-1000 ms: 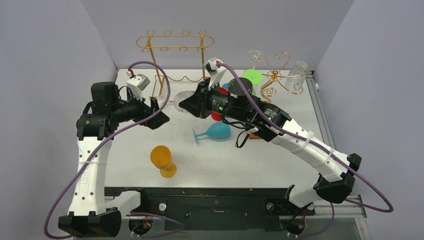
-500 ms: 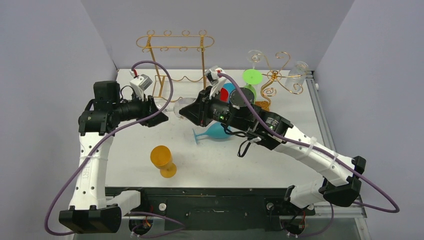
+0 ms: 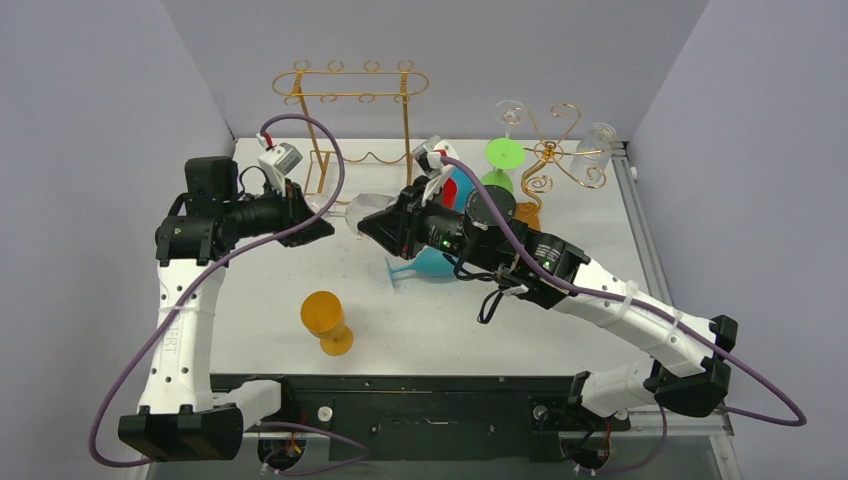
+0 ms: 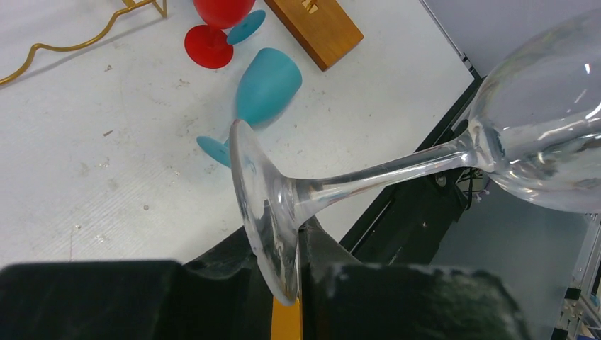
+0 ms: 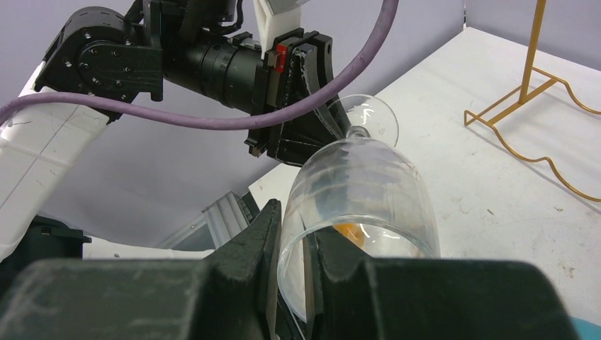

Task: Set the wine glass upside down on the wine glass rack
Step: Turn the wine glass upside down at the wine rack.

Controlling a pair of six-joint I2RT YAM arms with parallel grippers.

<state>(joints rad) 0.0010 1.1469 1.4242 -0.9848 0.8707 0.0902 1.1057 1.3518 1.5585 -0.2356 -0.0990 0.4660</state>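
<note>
As the left hand point(image 4: 286, 273) grips its round foot, smooth clear wine glass point(image 4: 538, 142), right hand point(image 5: 292, 273) pinching the thin rim.

The only lettering that shows is faint grey print, seemingly "I2RT", along the left arm's white link point(image 3: 172, 338), well behind the left gripper point(image 3: 322, 224) toward the base, while dark marks on the wooden block point(image 4: 315, 28) well ahead of that gripper are cropped and unreadable.
</note>
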